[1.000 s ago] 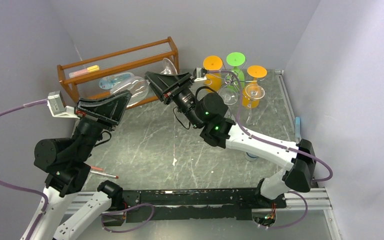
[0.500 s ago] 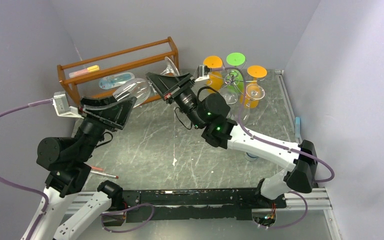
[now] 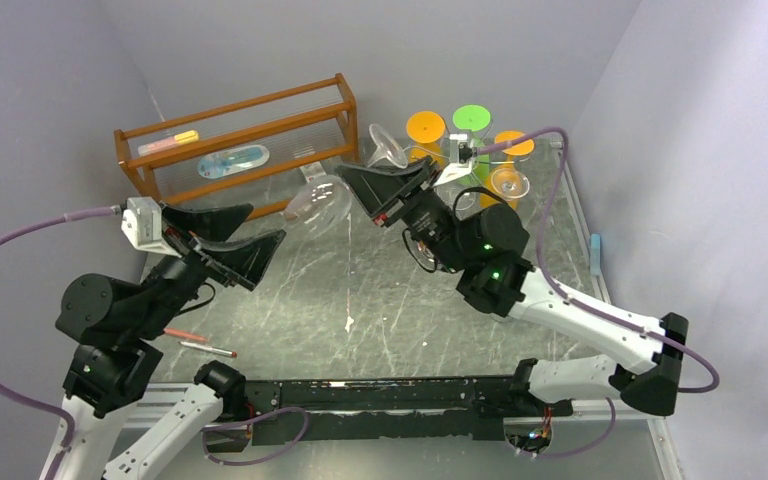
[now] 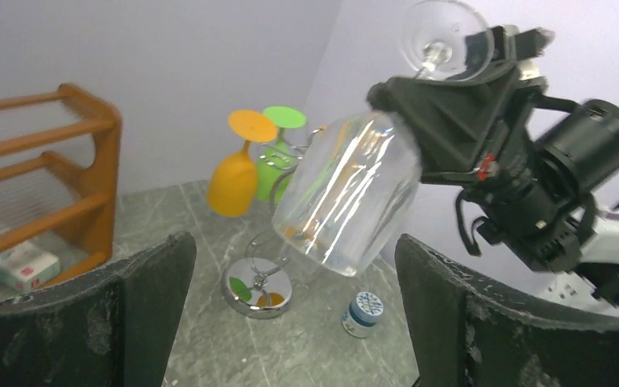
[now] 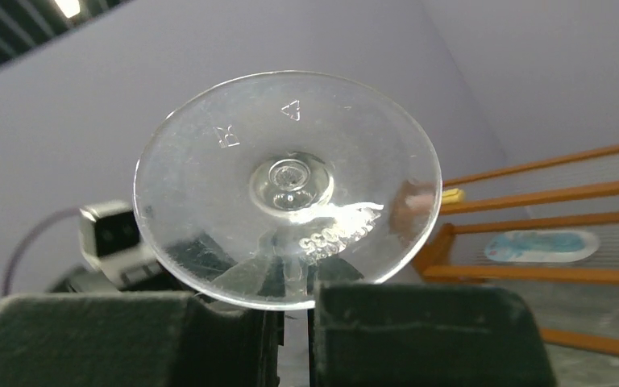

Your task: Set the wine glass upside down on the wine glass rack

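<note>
A clear wine glass [image 3: 318,200] hangs in the air over the table, tilted, with its bowl low and its foot [image 5: 288,185] high. My right gripper [image 3: 388,183] is shut on its stem just under the foot. My left gripper [image 3: 248,234] stands wide open to the left of the bowl [image 4: 346,193] and touches nothing. The wine glass rack [image 3: 472,150], a chrome wire stand with a round shiny base [image 4: 259,286], is at the back right. Orange glasses [image 4: 234,173] and a green glass [image 4: 278,153] hang upside down on it.
An orange-brown wooden shelf [image 3: 240,140] runs along the back left. A small blue-and-white jar [image 4: 364,313] sits on the marble table near the rack's base. A red pen [image 3: 205,345] lies near the left arm. Purple walls close in on both sides.
My left gripper opened, let go of the glass bowl and drew back. The right arm carried the glass by its stem to the right, closer to the rack.
</note>
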`<state>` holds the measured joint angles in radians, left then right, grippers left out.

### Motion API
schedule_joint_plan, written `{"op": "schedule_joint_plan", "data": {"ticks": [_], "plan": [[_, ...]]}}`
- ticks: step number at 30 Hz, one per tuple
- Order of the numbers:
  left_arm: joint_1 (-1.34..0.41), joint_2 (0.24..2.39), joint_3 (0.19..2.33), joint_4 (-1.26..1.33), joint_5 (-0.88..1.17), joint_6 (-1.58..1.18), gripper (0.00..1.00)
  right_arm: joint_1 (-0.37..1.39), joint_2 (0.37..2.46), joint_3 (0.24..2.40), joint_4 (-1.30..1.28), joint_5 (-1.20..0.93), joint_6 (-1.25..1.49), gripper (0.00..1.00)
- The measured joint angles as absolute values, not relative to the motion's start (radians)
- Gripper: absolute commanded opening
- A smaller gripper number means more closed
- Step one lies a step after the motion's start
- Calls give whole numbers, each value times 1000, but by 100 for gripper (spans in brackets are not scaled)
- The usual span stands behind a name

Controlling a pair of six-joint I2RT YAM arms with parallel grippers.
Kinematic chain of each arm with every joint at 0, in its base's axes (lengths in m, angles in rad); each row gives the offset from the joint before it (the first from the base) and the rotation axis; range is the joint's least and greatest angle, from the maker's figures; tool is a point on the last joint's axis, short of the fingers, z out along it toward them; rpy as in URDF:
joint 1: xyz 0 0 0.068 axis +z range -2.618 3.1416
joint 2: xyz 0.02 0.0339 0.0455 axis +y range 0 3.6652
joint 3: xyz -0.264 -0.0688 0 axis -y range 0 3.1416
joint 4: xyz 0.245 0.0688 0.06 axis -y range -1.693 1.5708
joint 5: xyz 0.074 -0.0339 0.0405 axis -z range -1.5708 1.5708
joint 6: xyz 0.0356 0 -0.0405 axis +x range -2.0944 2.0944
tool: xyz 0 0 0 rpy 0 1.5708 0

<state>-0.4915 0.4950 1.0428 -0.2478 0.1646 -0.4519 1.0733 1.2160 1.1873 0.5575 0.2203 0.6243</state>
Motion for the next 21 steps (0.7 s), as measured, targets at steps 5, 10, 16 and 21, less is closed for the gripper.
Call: {"op": "schedule_joint_plan", "data": {"ticks": [5,10,16,21], "plan": [[-492,515,1127,-229,354,-415,97,1073,1121,1141,456,42,373,0],[-492,561,1146,-134,495,-446,97,1073,1050,1109,320,-149,165,0],[-492,671,1025,76,622,-561,87,1073,1022,1105,229,-331,28,0],[-491,774,946,283,717,-672,89,1073,1056,1106,203,-432,21,0]]}}
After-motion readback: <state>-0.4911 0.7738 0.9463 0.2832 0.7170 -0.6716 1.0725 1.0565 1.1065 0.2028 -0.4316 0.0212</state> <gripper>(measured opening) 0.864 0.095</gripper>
